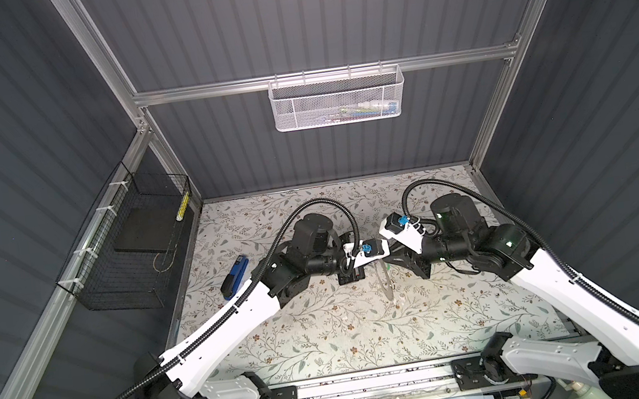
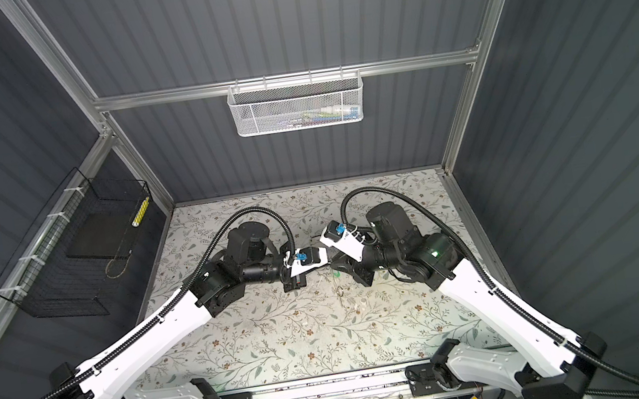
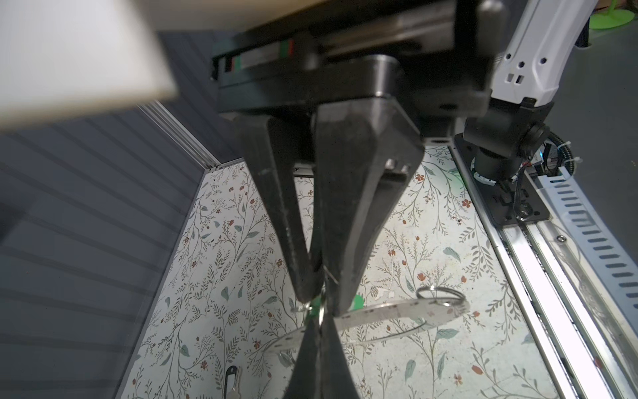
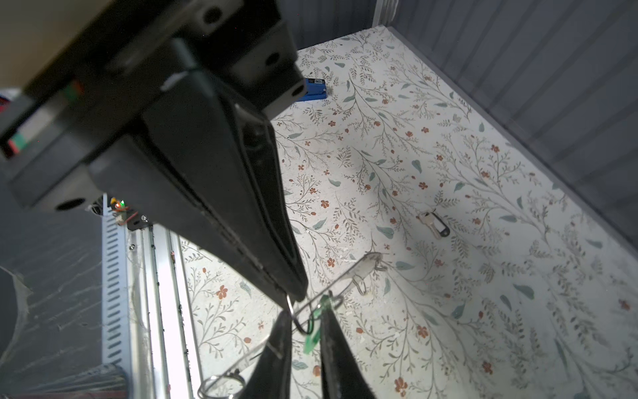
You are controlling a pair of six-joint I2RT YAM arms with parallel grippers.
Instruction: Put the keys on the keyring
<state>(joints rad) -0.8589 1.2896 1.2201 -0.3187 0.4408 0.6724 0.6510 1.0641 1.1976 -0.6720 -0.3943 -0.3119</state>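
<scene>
Left claw [image 3: 319,328] is clamped on the keyring [image 3: 397,312], which hangs tilted in mid-air over the centre of the table [image 1: 327,333]. Right claw [image 4: 306,316] gapes slightly around the green key [image 4: 310,340]; contact unclear. Stapler [image 1: 234,278] at keyring's 9 o'clock.

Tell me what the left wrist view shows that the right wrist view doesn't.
Only the left wrist view: the right arm's white link and black base. Only the right wrist view: the blue stapler. Both: the floral table, the large flat grey metal keyring, the green-framed key tag close to its rim, and the small silver key with a black oval head lying on the table.
</scene>
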